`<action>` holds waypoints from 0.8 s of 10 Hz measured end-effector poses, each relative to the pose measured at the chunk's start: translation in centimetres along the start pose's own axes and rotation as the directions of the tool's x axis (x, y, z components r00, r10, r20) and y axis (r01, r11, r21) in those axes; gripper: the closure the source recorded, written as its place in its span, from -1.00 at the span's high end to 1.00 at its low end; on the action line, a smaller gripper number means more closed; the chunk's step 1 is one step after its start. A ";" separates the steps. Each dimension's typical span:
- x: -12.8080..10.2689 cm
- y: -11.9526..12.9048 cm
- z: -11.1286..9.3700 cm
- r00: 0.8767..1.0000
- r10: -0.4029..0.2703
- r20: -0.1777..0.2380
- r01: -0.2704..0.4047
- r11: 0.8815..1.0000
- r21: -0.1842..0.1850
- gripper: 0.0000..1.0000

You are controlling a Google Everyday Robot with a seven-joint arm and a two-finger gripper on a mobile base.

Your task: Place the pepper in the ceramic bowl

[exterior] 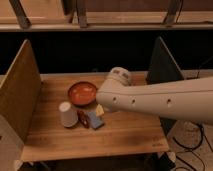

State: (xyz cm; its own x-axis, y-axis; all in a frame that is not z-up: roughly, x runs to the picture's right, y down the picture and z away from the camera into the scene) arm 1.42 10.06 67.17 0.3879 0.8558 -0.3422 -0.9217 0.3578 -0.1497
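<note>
Camera view: A one-armed mobile robot is reaching its white arm (165,100) in from the frame's right over a wooden table (125,137), with the job of putting the pepper into the ceramic bowl. The gripper is sitting mostly out of sight beneath the arm's rounded wrist (114,90), which is hanging above the table just right of the ceramic bowl (82,93). Its jaws are standing wide apart and appear to be gripping nothing, since every object is lying on the tabletop.

From the jaws, the pepper (82,119) is lying toward the camera and to the frame's left, near them but not beneath them. It is sitting between the white cup (67,114) on its far side and the blue block (94,120) on the side facing the jaws (both neighbours are crowding it closely). Its long axis is running roughly toward and away from the camera. The pale yellow piece (100,109) is a fingertip of the gripper, showing right at the wrist's lower edge. The bowl is lying left of the jaws, just behind the pepper.

The coming move is likely turning on a short shift left and toward the camera, with the jaws closing across the pepper's narrow width; the block is at risk of being nudged.
</note>
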 end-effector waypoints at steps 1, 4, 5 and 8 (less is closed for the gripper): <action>-0.3 2.3 1.2 0.998 -0.054 -0.019 0.053 0.998 -0.035 0.60; -0.6 5.5 4.4 0.989 -0.128 -0.070 0.120 0.987 -0.102 0.60; -0.6 5.8 5.5 0.985 -0.142 -0.095 0.130 0.985 -0.116 0.60; 0.0 7.0 7.7 0.970 -0.184 -0.157 0.161 0.976 -0.149 0.60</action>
State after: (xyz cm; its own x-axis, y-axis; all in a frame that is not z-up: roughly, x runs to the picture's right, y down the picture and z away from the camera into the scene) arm -5.10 15.42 73.29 0.5469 0.7059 -0.4500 -0.8359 0.4315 -0.3391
